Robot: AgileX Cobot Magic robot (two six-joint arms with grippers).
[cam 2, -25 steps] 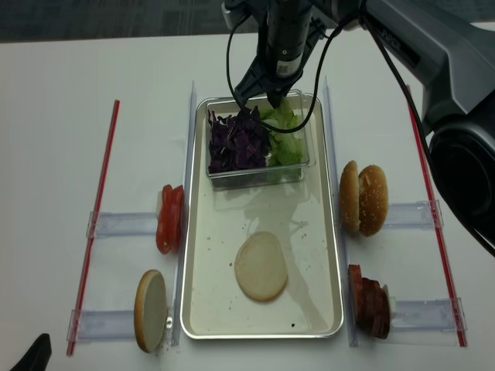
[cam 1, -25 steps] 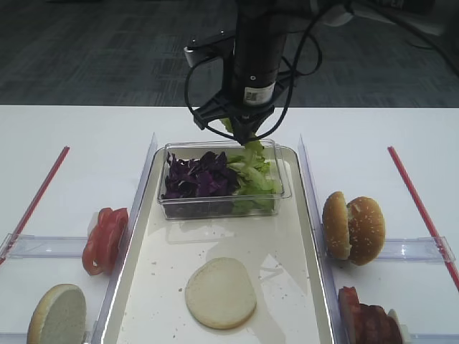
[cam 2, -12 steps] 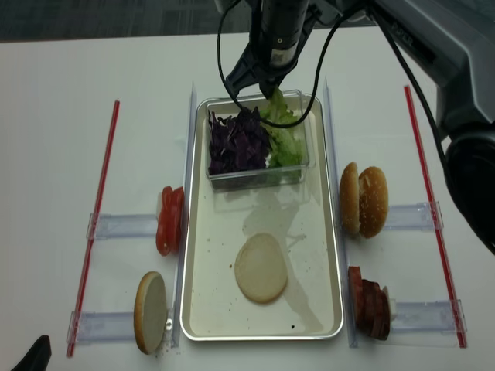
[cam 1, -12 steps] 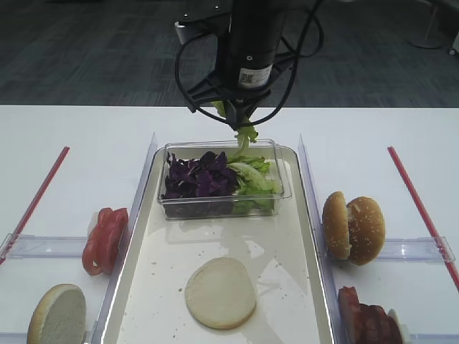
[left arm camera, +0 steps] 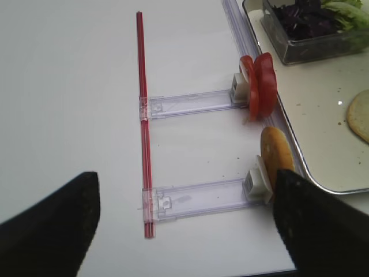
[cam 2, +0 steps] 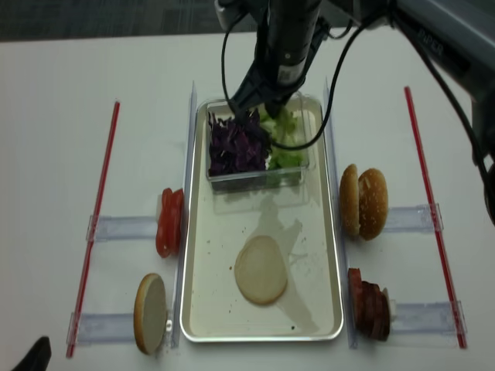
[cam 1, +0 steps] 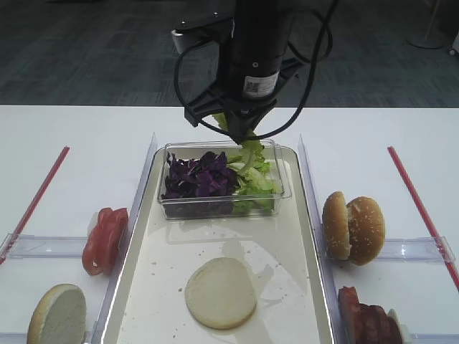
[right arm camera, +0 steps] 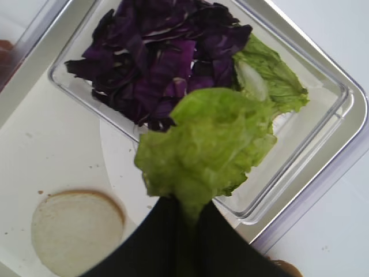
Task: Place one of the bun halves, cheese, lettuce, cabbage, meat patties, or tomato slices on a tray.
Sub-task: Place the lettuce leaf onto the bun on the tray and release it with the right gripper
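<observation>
Gripping lettuce (right arm camera: 210,141), right tool (right arm camera: 183,210) hangs over tub (right arm camera: 300,151) w/ cabbage (right arm camera: 158,57).

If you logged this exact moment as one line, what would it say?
right claw: shut on lettuce leaf | leaf: lifted above clear tub | tray: holds one flat bun half | left claw: idle, open

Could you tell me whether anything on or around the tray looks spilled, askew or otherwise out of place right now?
Only small things stand out. Crumbs speckle the tray around the flat bun half. The right gripper holds a lettuce leaf dangling over the clear tub, which is expected. Nothing looks spilled or damaged.
</observation>
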